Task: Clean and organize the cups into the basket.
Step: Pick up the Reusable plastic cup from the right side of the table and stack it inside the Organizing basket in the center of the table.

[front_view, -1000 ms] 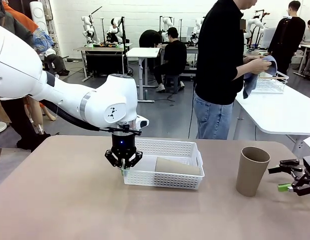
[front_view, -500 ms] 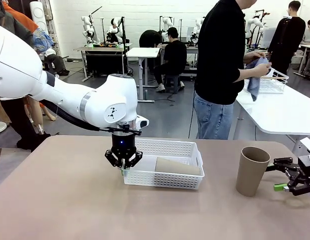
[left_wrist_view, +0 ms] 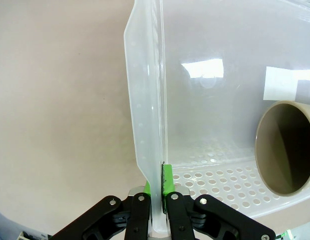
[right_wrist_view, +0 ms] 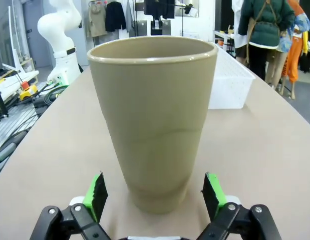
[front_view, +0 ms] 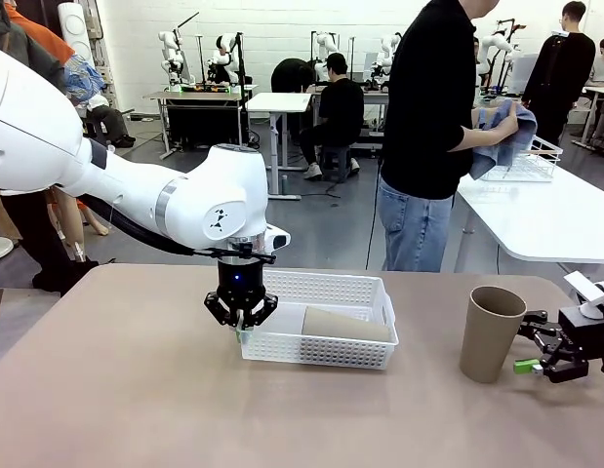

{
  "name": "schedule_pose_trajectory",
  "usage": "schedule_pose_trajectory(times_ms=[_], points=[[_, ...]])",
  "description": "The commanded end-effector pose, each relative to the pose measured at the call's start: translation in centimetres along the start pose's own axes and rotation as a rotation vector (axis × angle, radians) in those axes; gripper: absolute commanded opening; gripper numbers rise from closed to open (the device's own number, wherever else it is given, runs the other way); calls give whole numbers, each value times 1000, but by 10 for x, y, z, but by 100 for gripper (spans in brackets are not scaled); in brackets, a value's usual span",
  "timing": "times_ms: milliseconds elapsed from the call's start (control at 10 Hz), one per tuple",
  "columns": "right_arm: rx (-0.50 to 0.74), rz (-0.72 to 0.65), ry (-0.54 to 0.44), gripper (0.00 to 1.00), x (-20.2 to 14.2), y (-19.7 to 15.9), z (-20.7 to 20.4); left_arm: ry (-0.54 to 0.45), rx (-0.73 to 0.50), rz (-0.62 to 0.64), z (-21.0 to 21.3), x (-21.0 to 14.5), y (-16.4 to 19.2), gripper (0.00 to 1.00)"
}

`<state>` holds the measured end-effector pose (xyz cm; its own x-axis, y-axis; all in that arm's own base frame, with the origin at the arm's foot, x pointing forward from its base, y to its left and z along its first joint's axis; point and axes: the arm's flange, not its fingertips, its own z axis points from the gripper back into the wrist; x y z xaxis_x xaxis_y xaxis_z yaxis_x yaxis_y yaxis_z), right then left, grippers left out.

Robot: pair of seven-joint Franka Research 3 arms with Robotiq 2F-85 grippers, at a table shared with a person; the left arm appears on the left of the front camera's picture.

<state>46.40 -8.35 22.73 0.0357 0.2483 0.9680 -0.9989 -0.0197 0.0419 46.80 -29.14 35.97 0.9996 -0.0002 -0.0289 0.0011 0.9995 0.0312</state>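
Cup [front_view: 491,331], tan and upright, stands on the table [front_view: 116,390] well to the right of the basket [front_view: 321,351]. A second cup [front_view: 345,324] of the same colour lies on its side inside the basket.

Over the last second the right gripper [front_view: 529,343] has slid in from the right edge of the front view and now sits just beside the upright cup. Its jaws are spread wide. In the right wrist view the cup [right_wrist_view: 153,120] stands between the two green pads [right_wrist_view: 97,192], with a gap on each side, so nothing is gripped yet. I judge this to be the approach to picking up the cup, with closing and carrying it to the basket still to do.

The left gripper [front_view: 241,327] has not moved. It stays pinched tight on the basket's left end wall, which its wrist view shows clamped between the fingers [left_wrist_view: 157,185]. That probably steadies the basket for the drop.

Across the room the person still works a blue cloth [front_view: 497,136]. What the cloth wraps cannot be made out.

The right arm is cut off at the picture's edge. The basket's lattice wall hides the lower side of the second cup, and its mouth [left_wrist_view: 286,147] runs off the left wrist view.
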Motion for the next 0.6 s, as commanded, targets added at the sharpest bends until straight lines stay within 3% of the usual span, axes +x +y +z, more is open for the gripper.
schedule_pose_trajectory(times_ms=[0, 500], points=[[5, -16, -34, 100, 2, -11, -4, 0, 1, -8, 0, 0, 2, 0], [38, -50, -14, 100, -4, -24, -31, 0, 1, -8, 0, 0, 2, 0]])
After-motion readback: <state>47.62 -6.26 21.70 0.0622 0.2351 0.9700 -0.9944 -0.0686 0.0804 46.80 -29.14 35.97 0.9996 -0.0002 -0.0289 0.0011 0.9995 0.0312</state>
